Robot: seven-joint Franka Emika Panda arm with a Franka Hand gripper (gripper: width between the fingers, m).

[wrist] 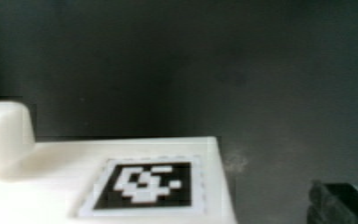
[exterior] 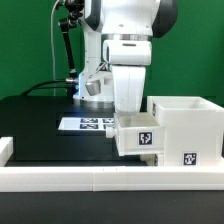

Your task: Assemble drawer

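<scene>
In the exterior view, the low white rail (exterior: 60,178) is running along the near edge of the black counter (exterior: 40,115), with a raised end block at the exterior view's left. Much open counter is lying at that side. Behind it, near the middle, the marker board (exterior: 88,124) is lying flat on the counter, well apart from the rail.

Just to the right of the board, one shallow white tray (exterior: 136,137) of the drawer set is showing a black-and-white tag on its near face. It is sitting close against the tall white housing (exterior: 186,128), which is standing at the exterior view's right, open at the top, with a tag low on its front. The housing is almost touching the rail.

The arm (exterior: 128,40) is reaching straight down over the tray. The end effector (exterior: 128,112) is hidden behind the tray's edge in the exterior view, but it is open.

The wrist view is showing a white surface with one tag (wrist: 149,185) very close, blurred, and dark counter beyond.
</scene>
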